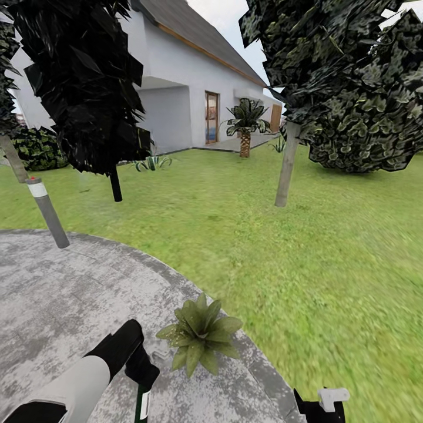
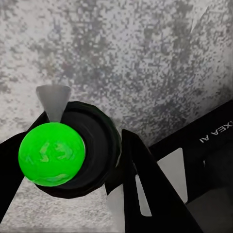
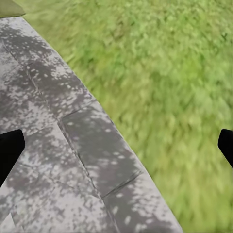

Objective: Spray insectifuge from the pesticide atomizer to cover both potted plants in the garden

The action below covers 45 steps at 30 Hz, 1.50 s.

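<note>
On the round stone patio (image 1: 59, 294), the left gripper (image 1: 141, 367) pinches the pesticide atomizer (image 2: 51, 153) in its jaws, just beside a potted plant (image 1: 198, 333) at the patio's edge. Right gripper (image 3: 116, 145) hangs spread over paving and lawn (image 1: 294, 247). A misaimed nozzle could miss leaves — tree trunks (image 1: 286, 164) and a post (image 1: 48, 211) stand well apart.
</note>
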{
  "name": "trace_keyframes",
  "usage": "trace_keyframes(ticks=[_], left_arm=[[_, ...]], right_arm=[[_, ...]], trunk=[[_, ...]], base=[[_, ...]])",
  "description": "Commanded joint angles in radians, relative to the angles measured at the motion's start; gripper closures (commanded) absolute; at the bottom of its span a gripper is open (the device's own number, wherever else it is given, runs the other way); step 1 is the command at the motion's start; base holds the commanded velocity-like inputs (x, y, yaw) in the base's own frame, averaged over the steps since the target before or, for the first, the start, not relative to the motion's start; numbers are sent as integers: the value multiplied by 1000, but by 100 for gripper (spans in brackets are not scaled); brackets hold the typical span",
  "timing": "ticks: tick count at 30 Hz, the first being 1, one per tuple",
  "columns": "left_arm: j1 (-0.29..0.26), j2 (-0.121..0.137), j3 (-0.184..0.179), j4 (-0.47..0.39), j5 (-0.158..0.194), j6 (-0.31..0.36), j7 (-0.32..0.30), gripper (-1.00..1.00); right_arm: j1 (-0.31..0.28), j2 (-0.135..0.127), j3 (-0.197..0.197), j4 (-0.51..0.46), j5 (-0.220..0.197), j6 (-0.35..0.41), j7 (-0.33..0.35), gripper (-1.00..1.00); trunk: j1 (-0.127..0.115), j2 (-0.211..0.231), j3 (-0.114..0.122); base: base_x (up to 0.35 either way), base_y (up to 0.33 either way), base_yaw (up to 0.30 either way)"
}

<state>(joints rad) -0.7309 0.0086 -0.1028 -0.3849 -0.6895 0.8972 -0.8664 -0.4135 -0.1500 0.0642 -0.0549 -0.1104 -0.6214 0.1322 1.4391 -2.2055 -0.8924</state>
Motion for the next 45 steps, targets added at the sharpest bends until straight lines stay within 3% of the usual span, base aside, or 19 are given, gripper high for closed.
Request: trace_keyframes(ticks=[1,14,21,45], left_arm=[[1,1,-4,-2,-7,2,-9,100],[1,-12,-6,-24,-9,5,-11,100],[2,-10,-3,-25,-9,5,-11,100],[2,-10,-7,-25,-10,5,-11,100]], right_arm=[[-1,0,6,1,-11,-3,5,-100],[-1,0,6,1,-11,-3,5,-100],[-1,0,6,1,-10,-3,6,-100],[-1,0,6,1,-11,-3,5,-100]], trunk=[[0,0,-1],[0,0,-1],[0,0,-1],[0,0,-1]], base=[[0,0,0],[0,0,1],[0,-19,226],[10,-261,88]])
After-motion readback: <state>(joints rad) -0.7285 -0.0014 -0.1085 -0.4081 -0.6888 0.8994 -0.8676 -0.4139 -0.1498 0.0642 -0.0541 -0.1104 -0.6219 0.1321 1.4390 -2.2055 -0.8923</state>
